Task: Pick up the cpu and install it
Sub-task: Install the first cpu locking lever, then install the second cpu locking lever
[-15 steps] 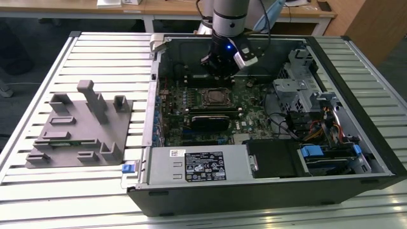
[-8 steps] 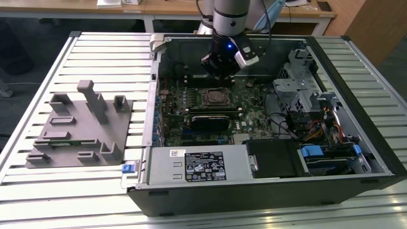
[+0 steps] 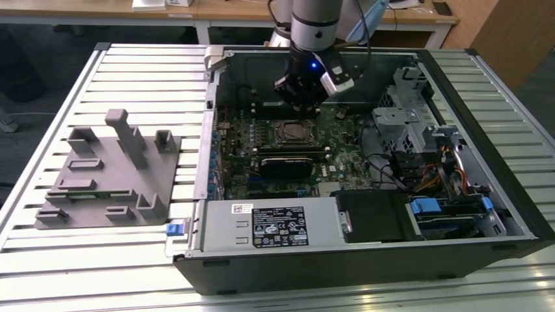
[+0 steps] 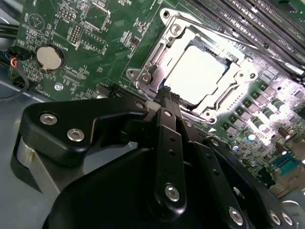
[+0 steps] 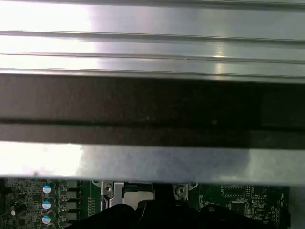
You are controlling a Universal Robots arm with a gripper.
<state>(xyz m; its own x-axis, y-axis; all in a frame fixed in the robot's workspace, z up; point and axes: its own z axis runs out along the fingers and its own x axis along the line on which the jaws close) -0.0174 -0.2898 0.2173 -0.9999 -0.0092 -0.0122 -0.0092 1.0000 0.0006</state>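
the jaws (image 4: 167, 98) look pressed together, black fingers (image 4: 164, 138) meeting at a narrow tip with nothing between them. the tip hangs at the near edge of the socket (image 4: 157, 67), whose metal frame surrounds the cpu (image 4: 195, 74); the bright silvery chip lies flat inside it. around the socket spreads the green board (image 4: 71, 57) with a coin cell (image 4: 50, 57). in the exterior view the arm (image 3: 314, 26) reaches down into the open case (image 3: 364, 260), which lies on the slatted counter (image 3: 130, 65) beside a grey fixture (image 3: 108, 175).
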